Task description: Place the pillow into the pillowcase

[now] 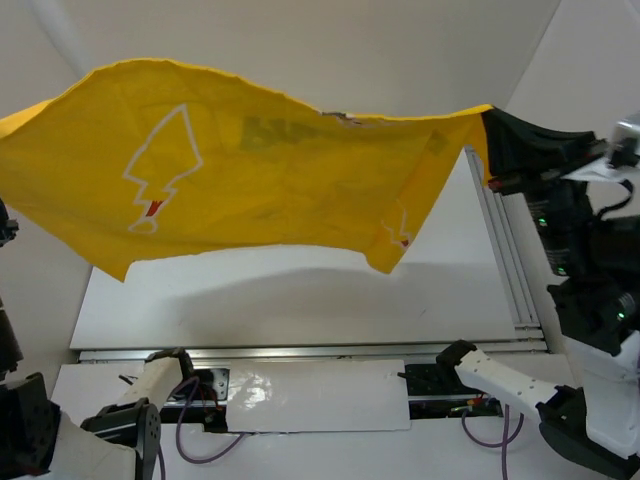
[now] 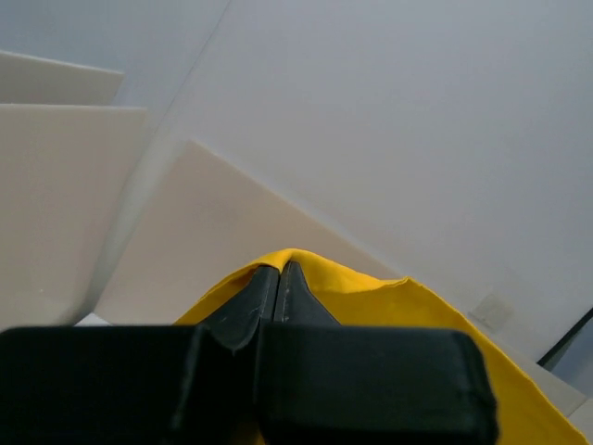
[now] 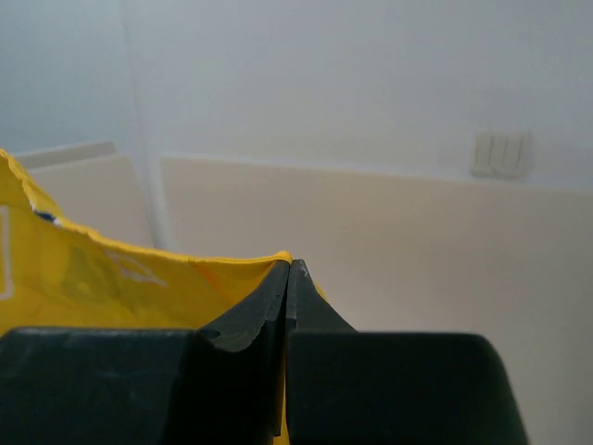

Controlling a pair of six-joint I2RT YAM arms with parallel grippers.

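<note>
Pillowcase (image 1: 250, 170) is clamped at opposite upper corners by left gripper (image 2: 278, 271) and right gripper (image 3: 288, 266); even tension is advised before lowering.

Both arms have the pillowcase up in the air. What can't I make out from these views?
- Pillow: in no view; in the top view the raised pillowcase screens much of the table.
- Left gripper: cut off by the top view's left edge; only its wrist view shows it, shut on fabric.
- Pillowcase opening: cannot tell which edge is open; the right gripper wrist view shows only a pinched corner.
</note>
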